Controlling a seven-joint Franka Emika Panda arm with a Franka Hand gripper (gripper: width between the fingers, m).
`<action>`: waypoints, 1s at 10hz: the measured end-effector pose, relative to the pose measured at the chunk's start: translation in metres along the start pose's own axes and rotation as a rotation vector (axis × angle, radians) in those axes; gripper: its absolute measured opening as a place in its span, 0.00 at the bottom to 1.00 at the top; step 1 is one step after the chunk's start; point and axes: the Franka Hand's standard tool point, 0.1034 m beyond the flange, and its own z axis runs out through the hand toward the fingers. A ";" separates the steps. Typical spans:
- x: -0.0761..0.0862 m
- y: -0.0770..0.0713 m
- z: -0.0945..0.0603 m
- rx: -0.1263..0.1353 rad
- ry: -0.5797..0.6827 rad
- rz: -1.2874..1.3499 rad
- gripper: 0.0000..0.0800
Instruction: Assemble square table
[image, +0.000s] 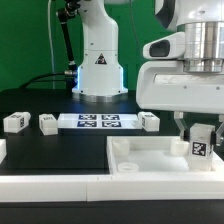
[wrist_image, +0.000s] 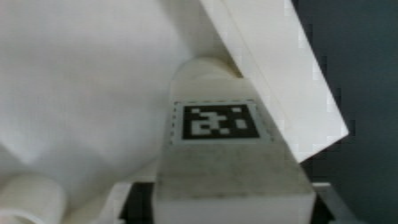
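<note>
The square table's white panel (image: 150, 168) lies rim-up at the front of the black table. One white leg (image: 201, 143) with a black-and-white tag stands upright in the panel's corner at the exterior view's right. My gripper (image: 201, 132) reaches down over it, its fingers pressed against two opposite sides of the leg. In the wrist view the tagged leg (wrist_image: 219, 125) fills the space between the fingers (wrist_image: 322, 203), with the panel (wrist_image: 89, 100) and its raised rim behind. Three more legs (image: 15, 122) (image: 48, 123) (image: 149, 121) lie loose behind the panel.
The marker board (image: 100, 122) lies flat between the loose legs. The robot's white base (image: 98, 70) stands behind it. A long white bar (image: 60, 185) edges the table's front.
</note>
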 end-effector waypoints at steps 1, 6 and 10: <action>0.000 0.001 0.000 -0.006 -0.042 0.228 0.36; 0.000 0.004 0.000 -0.016 -0.069 0.588 0.36; -0.008 0.000 -0.001 0.036 -0.081 1.211 0.36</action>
